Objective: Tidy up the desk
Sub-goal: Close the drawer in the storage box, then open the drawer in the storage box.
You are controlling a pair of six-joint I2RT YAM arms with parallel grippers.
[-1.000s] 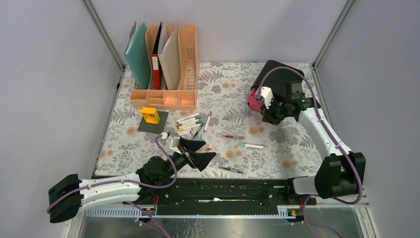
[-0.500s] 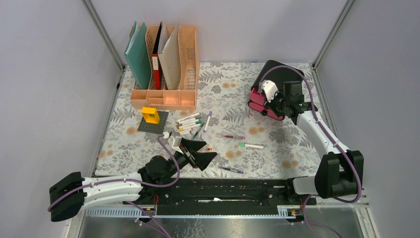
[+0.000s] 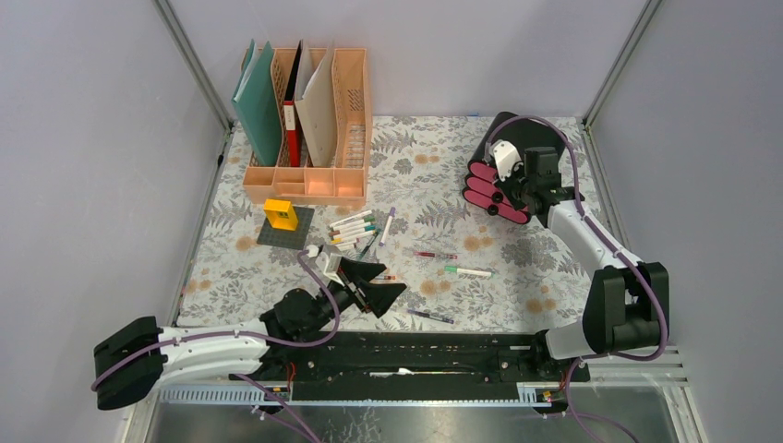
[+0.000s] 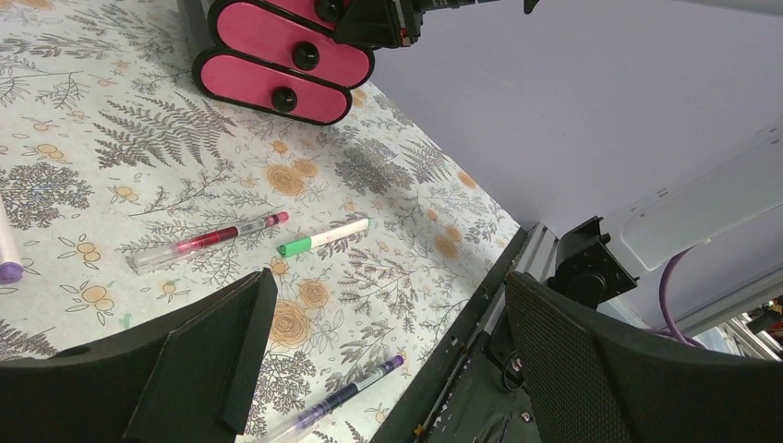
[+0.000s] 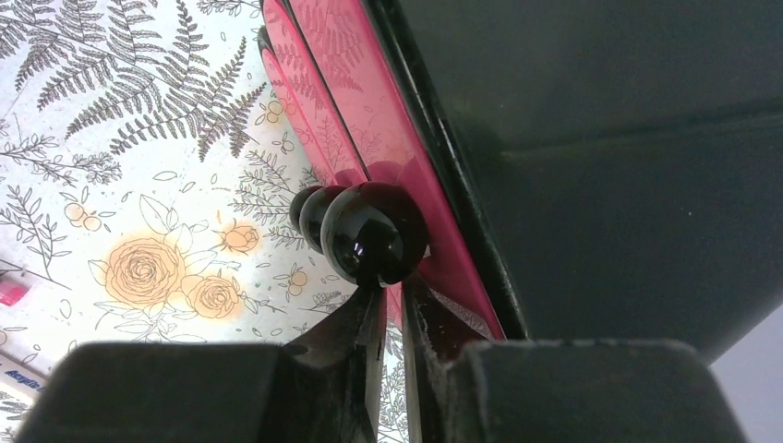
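The desk is a fern-and-flower cloth top scattered with pens. A black drawer box with three pink drawer fronts stands at the back right. My right gripper sits at those fronts. In the right wrist view its fingers are nearly together with only a thin slit, tips just under the nearest black knob, nothing between them. My left gripper hangs wide open and empty near the front edge. In its wrist view, its gripper frames a purple pen.
A peach file rack with folders stands back left, a yellow block on a grey plate before it. A cluster of markers, a red pen and a green-capped marker lie mid-desk. Grey walls close in on both sides.
My right gripper has shifted back and to the right at the drawer box, uncovering the three pink fronts. The left arm has barely moved.
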